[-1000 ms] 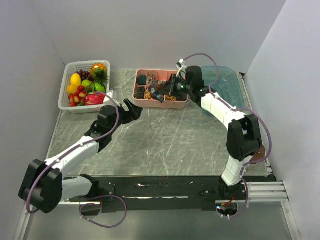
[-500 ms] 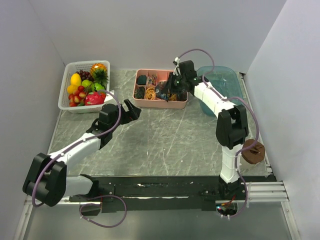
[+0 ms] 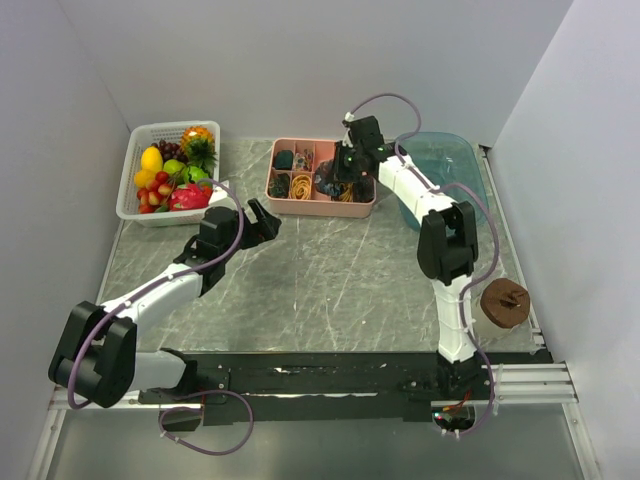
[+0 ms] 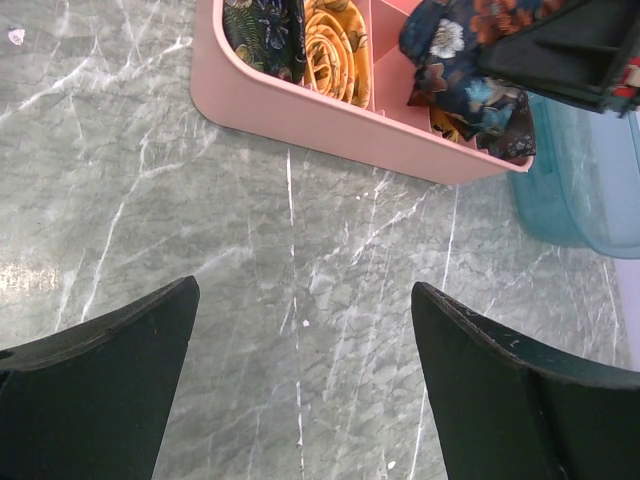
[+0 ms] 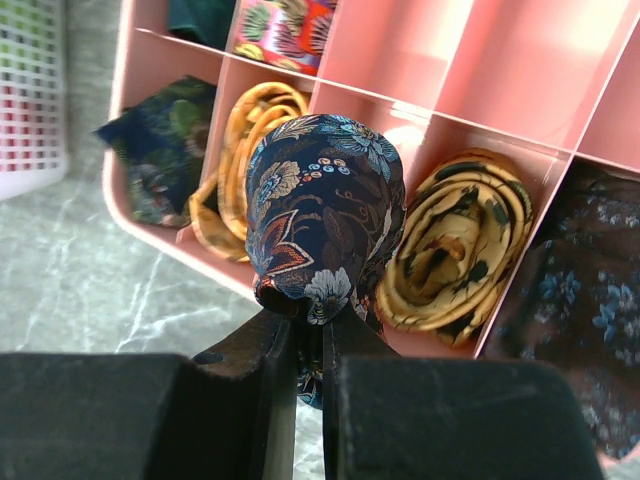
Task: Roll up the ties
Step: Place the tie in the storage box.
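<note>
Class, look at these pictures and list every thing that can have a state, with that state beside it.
Pink tray, upright on the table, several compartments filled.
Dark paisley tie, rolled, pinched over the pink tray.
Right fingers, shut on the dark paisley tie.
Left fingers, wide open, holding nothing, above the table.
Yellow patterned roll, coiled, lying in a compartment.
Fruit basket, full.
</note>
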{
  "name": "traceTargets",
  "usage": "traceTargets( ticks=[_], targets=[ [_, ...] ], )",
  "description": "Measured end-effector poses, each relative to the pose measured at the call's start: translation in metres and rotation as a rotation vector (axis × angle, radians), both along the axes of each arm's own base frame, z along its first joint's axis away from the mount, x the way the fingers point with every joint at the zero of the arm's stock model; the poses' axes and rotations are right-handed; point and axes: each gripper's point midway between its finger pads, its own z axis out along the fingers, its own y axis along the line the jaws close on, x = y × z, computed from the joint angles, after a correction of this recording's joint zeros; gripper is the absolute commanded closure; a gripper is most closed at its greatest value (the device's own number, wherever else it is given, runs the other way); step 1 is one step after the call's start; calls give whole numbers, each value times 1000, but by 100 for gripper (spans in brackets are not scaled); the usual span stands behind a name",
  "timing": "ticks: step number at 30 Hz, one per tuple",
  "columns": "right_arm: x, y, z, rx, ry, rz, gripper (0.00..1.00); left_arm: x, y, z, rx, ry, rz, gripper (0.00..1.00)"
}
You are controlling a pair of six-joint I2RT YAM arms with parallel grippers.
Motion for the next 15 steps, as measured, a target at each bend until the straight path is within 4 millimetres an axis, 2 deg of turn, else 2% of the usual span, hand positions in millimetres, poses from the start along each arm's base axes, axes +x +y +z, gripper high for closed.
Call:
traceTargets(
  ticks=[5, 15],
  targets=[
    [8, 0, -17, -32, 23, -10, 100, 1, 1, 0, 9, -3, -2, 7],
    [13, 11, -27, -99, 14, -13, 100, 2, 7, -2, 15, 4, 10, 7]
  ],
)
